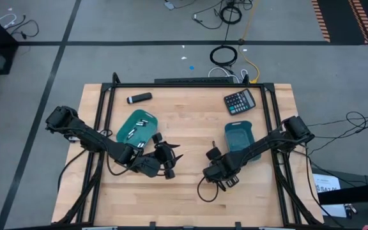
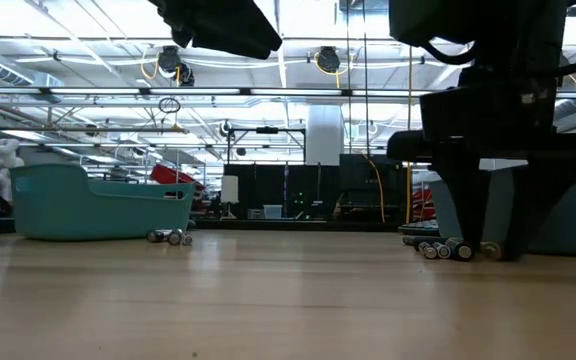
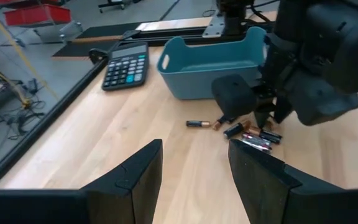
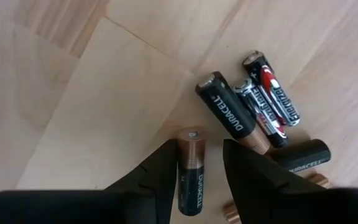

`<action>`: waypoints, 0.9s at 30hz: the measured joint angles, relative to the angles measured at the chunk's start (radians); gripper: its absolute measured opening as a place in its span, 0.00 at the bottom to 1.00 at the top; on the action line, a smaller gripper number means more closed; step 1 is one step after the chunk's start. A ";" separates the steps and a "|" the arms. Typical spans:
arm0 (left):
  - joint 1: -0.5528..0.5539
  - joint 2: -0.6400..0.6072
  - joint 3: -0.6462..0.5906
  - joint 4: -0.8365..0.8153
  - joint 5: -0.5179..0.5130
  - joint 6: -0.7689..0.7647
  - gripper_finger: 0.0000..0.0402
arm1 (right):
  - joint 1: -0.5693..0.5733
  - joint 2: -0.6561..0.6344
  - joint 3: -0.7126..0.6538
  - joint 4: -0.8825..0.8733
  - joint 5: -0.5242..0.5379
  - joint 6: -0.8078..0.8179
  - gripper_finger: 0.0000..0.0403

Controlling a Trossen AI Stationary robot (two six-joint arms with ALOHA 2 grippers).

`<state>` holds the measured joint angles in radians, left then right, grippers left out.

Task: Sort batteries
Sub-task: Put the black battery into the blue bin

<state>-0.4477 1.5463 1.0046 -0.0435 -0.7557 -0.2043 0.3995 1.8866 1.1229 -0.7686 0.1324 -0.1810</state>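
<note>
Right gripper (image 4: pixel 196 163) straddles battery (image 4: pixel 191 171) (pointing down).

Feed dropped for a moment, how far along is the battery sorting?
Partly done: some batteries lie in the left teal tray. The right end effector straddles one cell, closing. A small pile waits beside the right teal tray. The left end effector is open, empty.

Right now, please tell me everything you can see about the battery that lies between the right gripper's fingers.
The battery is a small cylinder with a coppery-brown top band and a black body printed "DURACELL". It lies flat on the wooden table, lengthwise between the two dark fingers of the right gripper, which stand close on either side; whether they touch it is unclear. It lies slightly apart from the cluster of other batteries beside it.
</note>
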 joint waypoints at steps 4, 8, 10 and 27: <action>0.000 0.000 0.000 -0.001 0.021 0.001 0.48 | 0.000 0.013 0.000 0.000 -0.001 -0.011 0.31; 0.000 0.000 0.000 -0.003 0.023 0.001 0.48 | 0.000 0.013 0.000 -0.005 -0.005 -0.018 0.26; 0.001 0.000 0.000 -0.003 0.023 0.002 0.48 | 0.000 0.014 -0.001 -0.008 -0.013 -0.019 0.19; 0.068 0.000 0.009 0.093 0.012 -0.013 0.48 | 0.006 -0.126 0.224 -0.307 0.167 0.066 0.05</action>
<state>-0.3800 1.5467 1.0138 0.0499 -0.7438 -0.2177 0.4052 1.7610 1.3473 -1.0758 0.2994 -0.1155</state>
